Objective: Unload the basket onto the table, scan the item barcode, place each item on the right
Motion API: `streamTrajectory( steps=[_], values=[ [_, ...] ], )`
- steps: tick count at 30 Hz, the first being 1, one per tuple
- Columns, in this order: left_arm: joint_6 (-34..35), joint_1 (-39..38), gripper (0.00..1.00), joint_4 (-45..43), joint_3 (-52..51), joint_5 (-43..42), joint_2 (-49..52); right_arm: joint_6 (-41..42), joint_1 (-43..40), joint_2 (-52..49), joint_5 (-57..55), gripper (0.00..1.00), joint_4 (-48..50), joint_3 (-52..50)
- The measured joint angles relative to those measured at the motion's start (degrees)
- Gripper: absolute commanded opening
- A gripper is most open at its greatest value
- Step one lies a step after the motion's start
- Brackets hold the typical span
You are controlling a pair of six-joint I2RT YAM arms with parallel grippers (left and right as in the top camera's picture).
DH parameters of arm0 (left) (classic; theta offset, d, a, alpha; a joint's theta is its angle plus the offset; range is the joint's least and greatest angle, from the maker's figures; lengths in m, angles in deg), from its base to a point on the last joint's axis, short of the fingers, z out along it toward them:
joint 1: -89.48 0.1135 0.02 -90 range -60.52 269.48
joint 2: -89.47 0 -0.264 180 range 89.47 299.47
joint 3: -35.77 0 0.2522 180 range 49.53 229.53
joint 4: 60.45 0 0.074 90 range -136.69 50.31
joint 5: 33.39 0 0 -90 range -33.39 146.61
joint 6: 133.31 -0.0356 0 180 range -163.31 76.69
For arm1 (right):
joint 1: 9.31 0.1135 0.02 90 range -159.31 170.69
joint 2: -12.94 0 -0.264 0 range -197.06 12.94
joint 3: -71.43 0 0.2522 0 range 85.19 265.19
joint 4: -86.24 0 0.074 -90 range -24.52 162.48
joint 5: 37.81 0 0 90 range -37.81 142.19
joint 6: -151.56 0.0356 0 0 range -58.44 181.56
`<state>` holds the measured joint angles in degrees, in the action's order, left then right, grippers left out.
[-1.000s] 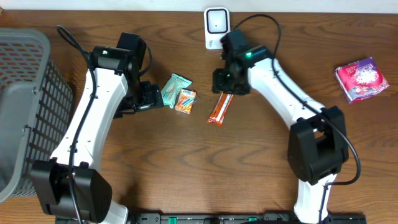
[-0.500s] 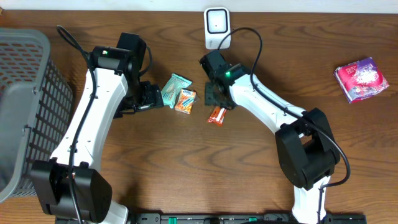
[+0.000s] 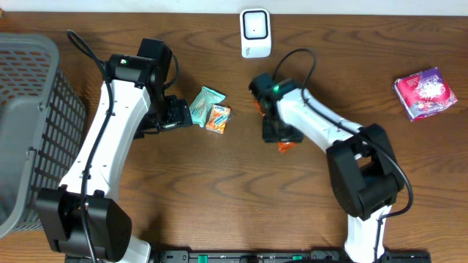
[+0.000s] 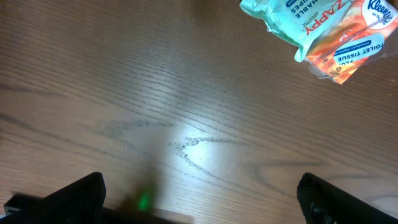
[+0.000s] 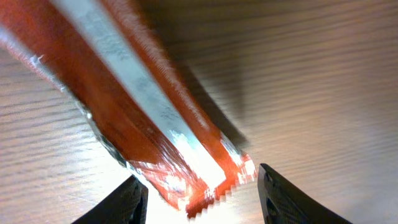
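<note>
Two small packets sit in the upper right of my left wrist view: the orange packet (image 4: 345, 46) reads "Kleenex" and "TOILET TISSUE", and the teal packet (image 4: 283, 18) overlapping it shows "ZAPPY" near the seam, the rest of its print cut off or too blurred to read. My left gripper (image 4: 202, 199) is spread wide with nothing between its fingers (image 4: 78, 196), over bare wood just left of both packets. One snack bar (image 5: 143, 106) in an orange-red wrapper with a silver stripe is clamped in my right gripper (image 5: 202, 199), its crimped end between the fingertips (image 5: 127, 202); no legible text on that face. Overhead it sits centre frame, mostly hidden under the gripper, orange poking out below and at the upper left. The overhead alone shows the rest: one white scanner (image 3: 255, 33) at top centre, well above the bar, one grey basket (image 3: 29, 124) at the left edge, and one pink packet (image 3: 425, 93) at far right, print unreadable.
</note>
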<state>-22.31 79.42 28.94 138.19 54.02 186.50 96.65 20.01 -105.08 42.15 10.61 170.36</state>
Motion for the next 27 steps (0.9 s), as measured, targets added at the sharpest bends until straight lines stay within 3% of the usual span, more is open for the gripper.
streamTrajectory(
  steps=[7, 14, 27],
  values=[
    [0.0, 0.0, 0.98, 0.0, 0.0, 0.0, 0.0, -10.2, -0.9, 0.2, 0.4, 0.57, -1.8, 10.3],
    [0.0, 0.0, 0.98, 0.0, 0.0, 0.0, 0.0, -17.4, 4.6, 0.3, -4.8, 0.63, 4.6, 10.7],
    [0.0, 0.0, 0.98, 0.0, 0.0, 0.0, 0.0, -26.5, 6.1, -3.7, -15.1, 0.57, 13.3, 8.7]
  ],
)
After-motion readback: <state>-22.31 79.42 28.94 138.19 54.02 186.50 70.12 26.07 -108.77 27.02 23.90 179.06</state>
